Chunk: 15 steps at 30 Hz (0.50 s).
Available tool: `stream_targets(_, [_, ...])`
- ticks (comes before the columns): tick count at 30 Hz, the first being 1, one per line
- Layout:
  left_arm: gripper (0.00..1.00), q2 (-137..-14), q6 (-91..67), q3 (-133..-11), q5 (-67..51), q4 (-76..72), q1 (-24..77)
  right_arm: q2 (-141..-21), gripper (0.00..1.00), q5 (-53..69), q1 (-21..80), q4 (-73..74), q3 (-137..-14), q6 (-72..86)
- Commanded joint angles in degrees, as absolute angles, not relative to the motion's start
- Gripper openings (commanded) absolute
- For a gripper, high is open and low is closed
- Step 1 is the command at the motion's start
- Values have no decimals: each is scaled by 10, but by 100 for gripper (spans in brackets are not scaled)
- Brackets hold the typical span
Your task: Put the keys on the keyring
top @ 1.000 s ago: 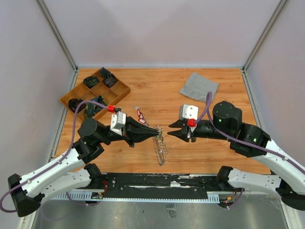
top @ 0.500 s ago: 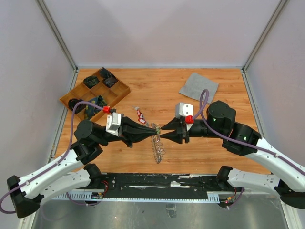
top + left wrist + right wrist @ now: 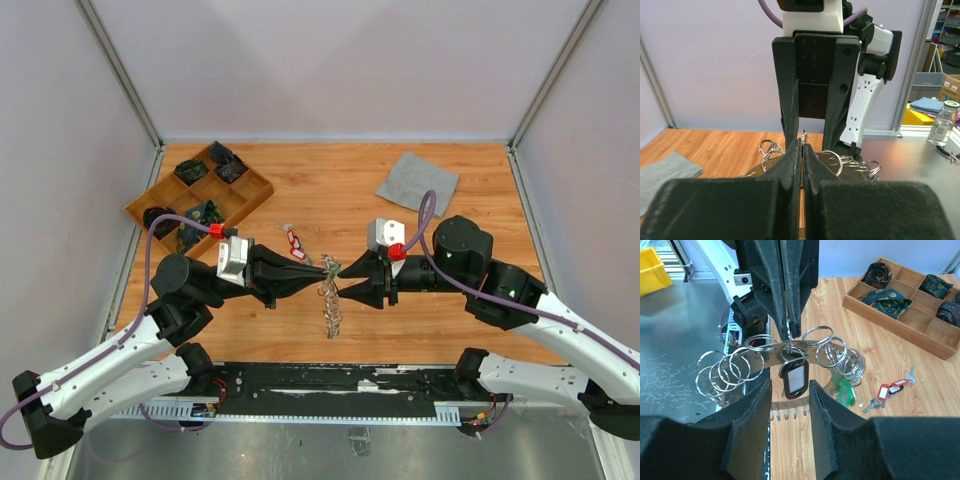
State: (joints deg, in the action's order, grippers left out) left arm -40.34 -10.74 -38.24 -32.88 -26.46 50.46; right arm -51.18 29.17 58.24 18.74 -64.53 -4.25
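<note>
My left gripper (image 3: pixel 325 268) is shut on a small ring of the keyring (image 3: pixel 331 303), holding it above the table at the centre. The keyring (image 3: pixel 760 356) is a thin silver band fringed with small split rings. A key with a black tag (image 3: pixel 795 376) hangs from one small ring, just beyond my right gripper (image 3: pixel 789 390), which is open with its fingers either side of the tag and apart from it. A green tag (image 3: pixel 845 392) hangs on the ring's right side. A red-tagged key (image 3: pixel 885 391) lies loose on the table. The left fingers (image 3: pixel 803 145) pinch a small ring edge-on.
A wooden compartment tray (image 3: pixel 262 188) with dark items stands at the back left. A grey cloth (image 3: pixel 417 182) lies at the back right. The red-tagged key (image 3: pixel 294 238) lies on the wood just behind the left gripper. Both arms meet tip to tip at the table's middle.
My right gripper has moved left up to the keyring and its jaws have opened wider. The left gripper has lifted slightly, still shut on the ring.
</note>
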Motion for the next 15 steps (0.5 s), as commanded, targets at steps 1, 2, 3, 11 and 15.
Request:
stream_targets(1, [0,-394,-101,-386,-318,-297,507,-505,37,311,591,175,-639,-22])
stream_targets(2, [0,-394,-101,-385,-317,-297,507,-506,38,314,591,174,-639,-21])
stream_targets(3, [0,-394,-101,-385,-316,-297,507,-507,38,317,591,174,-639,-20])
stream_targets(11, [0,-395,-99,-387,-315,-297,507,-517,39,333,591,153,-639,-6])
stream_targets(15, [1,-395,-100,-388,-316,-297,508,-522,40,333,591,140,-637,1])
